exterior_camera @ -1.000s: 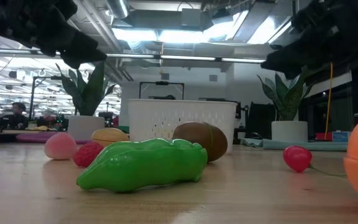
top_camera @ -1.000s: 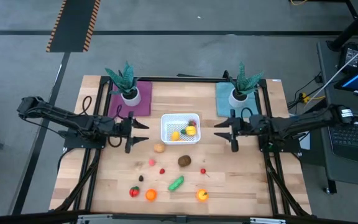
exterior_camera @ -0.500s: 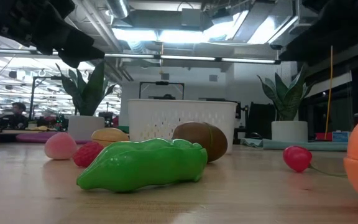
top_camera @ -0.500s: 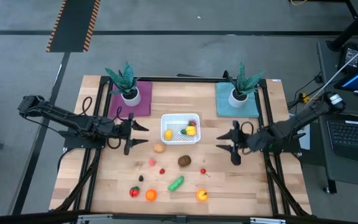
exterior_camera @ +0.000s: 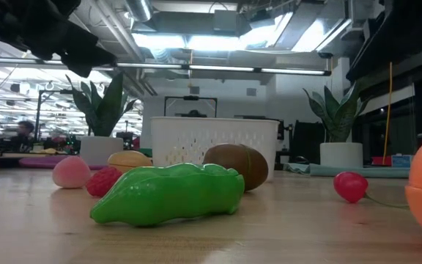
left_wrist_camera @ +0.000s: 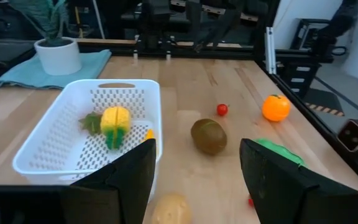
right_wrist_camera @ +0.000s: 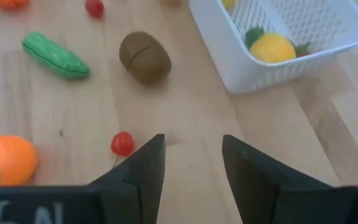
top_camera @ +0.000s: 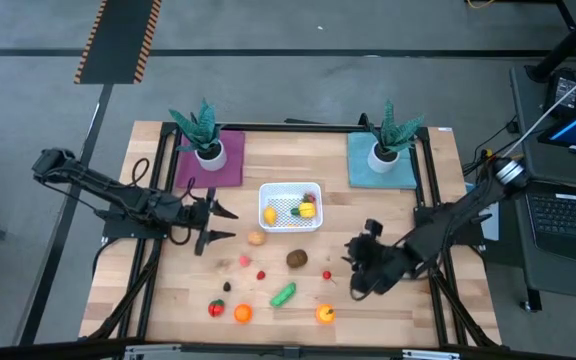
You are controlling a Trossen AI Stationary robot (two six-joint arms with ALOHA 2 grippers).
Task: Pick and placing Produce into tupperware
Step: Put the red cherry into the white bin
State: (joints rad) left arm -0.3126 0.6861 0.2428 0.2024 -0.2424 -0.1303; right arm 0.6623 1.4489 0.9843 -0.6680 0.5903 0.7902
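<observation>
Since a second ago, the right gripper (top_camera: 356, 279) has swung from beside the tupperware (top_camera: 290, 207) to the near table, jaws parted and empty above a small red piece (right_wrist_camera: 122, 143). That round piece could roll off if nudged. Farther back, the left gripper (top_camera: 209, 223) hovers released, empty, beside the tupperware holding some yellow Produce (top_camera: 307, 210)

Past our open right gripper (right_wrist_camera: 190, 171) we see a brown fruit (right_wrist_camera: 145, 57), a green pod (right_wrist_camera: 55, 55), a red cherry (right_wrist_camera: 122, 143), an orange (right_wrist_camera: 6, 160) and the white basket (right_wrist_camera: 241, 65) holding yellow produce (right_wrist_camera: 272, 48).
</observation>
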